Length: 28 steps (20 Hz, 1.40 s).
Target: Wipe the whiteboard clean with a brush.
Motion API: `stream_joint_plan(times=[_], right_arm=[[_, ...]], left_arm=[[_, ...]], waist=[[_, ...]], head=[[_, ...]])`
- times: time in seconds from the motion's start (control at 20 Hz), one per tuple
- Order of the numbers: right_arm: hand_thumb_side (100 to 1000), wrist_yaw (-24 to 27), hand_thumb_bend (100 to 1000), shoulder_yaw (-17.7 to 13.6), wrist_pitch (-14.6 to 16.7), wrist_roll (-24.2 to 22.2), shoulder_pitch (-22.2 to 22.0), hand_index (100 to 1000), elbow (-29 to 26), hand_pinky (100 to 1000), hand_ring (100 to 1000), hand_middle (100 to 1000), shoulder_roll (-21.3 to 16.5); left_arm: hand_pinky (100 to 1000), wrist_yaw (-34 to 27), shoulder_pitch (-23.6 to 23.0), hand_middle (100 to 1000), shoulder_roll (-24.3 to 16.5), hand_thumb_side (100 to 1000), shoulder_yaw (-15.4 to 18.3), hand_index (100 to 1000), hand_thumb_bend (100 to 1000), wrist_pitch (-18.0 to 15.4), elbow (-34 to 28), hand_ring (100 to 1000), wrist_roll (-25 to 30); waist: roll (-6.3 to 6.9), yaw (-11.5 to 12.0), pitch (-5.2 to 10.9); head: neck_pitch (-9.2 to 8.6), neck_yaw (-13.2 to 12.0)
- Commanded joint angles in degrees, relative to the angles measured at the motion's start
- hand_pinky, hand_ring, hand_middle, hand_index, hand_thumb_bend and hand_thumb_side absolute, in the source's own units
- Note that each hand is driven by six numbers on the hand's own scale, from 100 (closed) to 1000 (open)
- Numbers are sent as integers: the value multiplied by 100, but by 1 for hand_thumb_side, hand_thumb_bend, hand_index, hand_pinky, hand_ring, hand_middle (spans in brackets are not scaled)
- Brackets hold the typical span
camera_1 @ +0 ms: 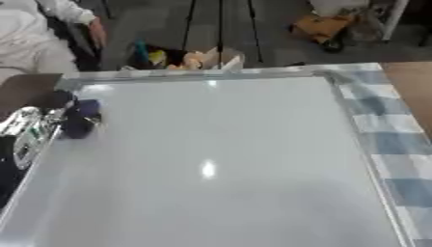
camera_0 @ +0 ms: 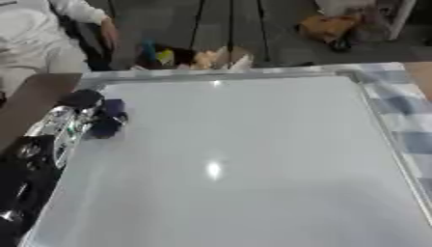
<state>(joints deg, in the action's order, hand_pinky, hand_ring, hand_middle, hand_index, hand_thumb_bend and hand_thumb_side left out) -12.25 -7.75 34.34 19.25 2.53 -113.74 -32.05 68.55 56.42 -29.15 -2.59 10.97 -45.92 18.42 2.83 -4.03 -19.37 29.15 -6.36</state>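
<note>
A white whiteboard (camera_0: 245, 159) with a silver frame fills the table before me; its surface shows no marks, only a light glare. My left arm comes in along the board's left edge. My left hand (camera_0: 88, 113) lies at the upper left of the board, fingers curled round a small dark blue thing (camera_0: 110, 118) that rests on the board, the brush as far as I can make out. My right hand shows in neither view.
A blue and white checked cloth (camera_1: 392, 144) lies under the board's right side. Brown tabletop (camera_0: 30, 103) shows at the left. Beyond the far edge sit colourful items (camera_0: 190, 58), stand legs and a seated person at the upper left.
</note>
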Motion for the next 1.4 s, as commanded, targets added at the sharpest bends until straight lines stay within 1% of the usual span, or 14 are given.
stream_joint_plan(times=[0.05, 0.5, 0.7, 1.05, 1.4], right_arm=[[970, -34, 100, -69, 13, 25, 18, 857, -85, 779, 809, 705, -132], [971, -38, 100, -62, 32, 32, 15, 857, -85, 779, 808, 705, -151], [971, -37, 100, -50, 33, 20, 25, 857, -85, 779, 808, 705, -155], [972, -21, 100, -47, 34, 14, 35, 857, -85, 778, 808, 705, -156], [972, 19, 100, -43, 27, -16, 48, 857, -85, 779, 809, 705, -166]], left_arm=[[300, 37, -13, 277, -200, 687, 57, 364, 100, 36, 80, 396, -37], [297, 20, -18, 274, -230, 688, 129, 364, 100, 125, 162, 394, -86], [293, -32, 0, 273, -188, 691, 118, 362, 100, 92, 172, 392, -73], [285, -184, 101, 270, -9, 701, -81, 360, 100, -135, -19, 387, 34], [284, -98, 262, 269, 266, 703, -298, 360, 100, -341, -144, 387, 138]], waist=[[-44, 4, 85], [-51, 18, 91], [-52, 19, 90], [-57, -4, 92], [-41, -42, 106]], head=[[-6, 22], [-16, 35], [-22, 37], [-33, 29], [-25, -11]])
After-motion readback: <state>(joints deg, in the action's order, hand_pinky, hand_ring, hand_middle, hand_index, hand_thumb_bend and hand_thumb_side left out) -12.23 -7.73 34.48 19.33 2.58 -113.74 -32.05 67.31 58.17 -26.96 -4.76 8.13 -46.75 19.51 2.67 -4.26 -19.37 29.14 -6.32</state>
